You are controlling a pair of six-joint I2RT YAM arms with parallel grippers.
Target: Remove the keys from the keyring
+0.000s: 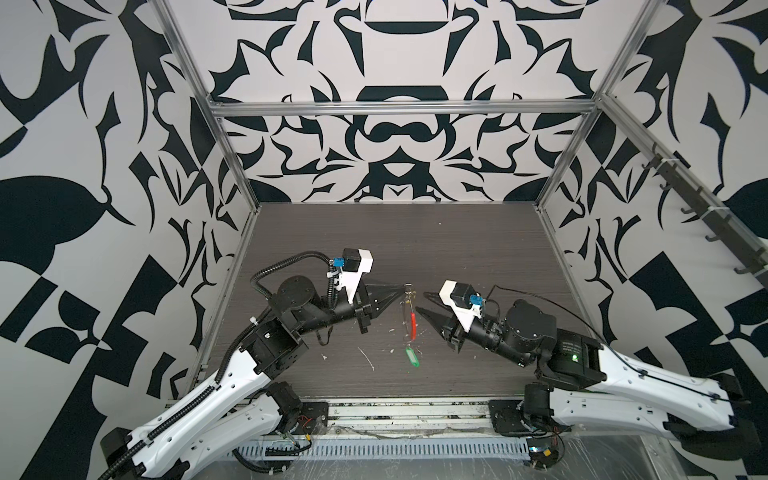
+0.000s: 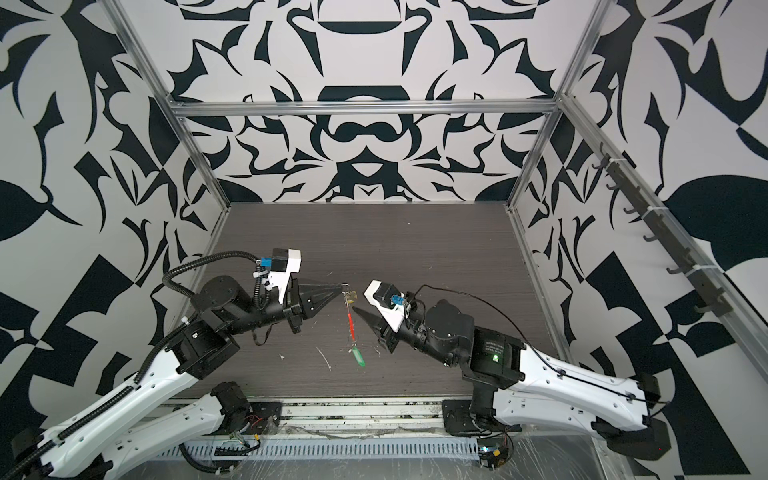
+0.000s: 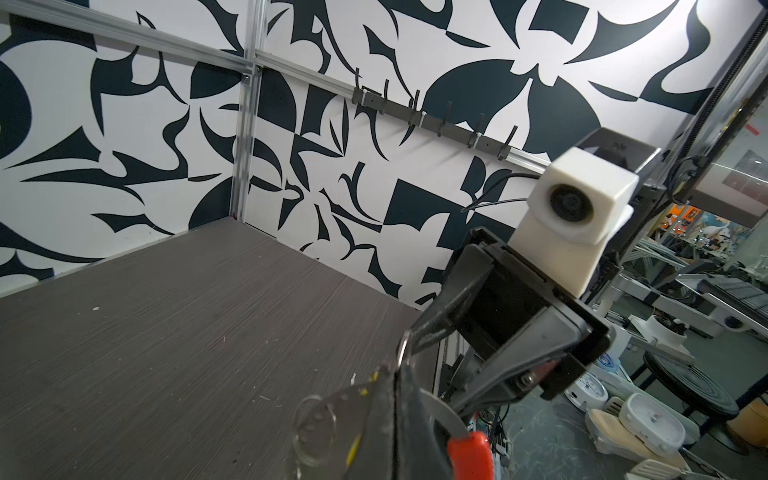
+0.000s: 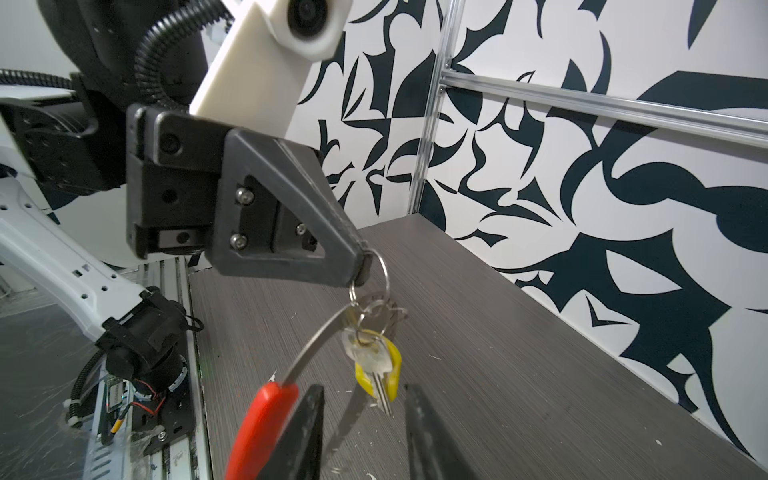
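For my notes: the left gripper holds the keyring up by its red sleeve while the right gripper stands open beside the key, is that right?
Not quite. The right wrist view shows the left gripper pinching the metal ring at the top of the keyring, not the red sleeve, which hangs free below. The right gripper does stand open beside the key.

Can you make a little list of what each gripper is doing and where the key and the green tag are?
left gripper: shut, pinching a small silver ring at the keyring's top
keyring: hanging below the left gripper, red sleeve on one side
key: yellow cap, dangling near the top, attached
green tag: at the lowest end, attached
right gripper: open, beside the key, holding nothing
table: dark wood grain, white scraps on it
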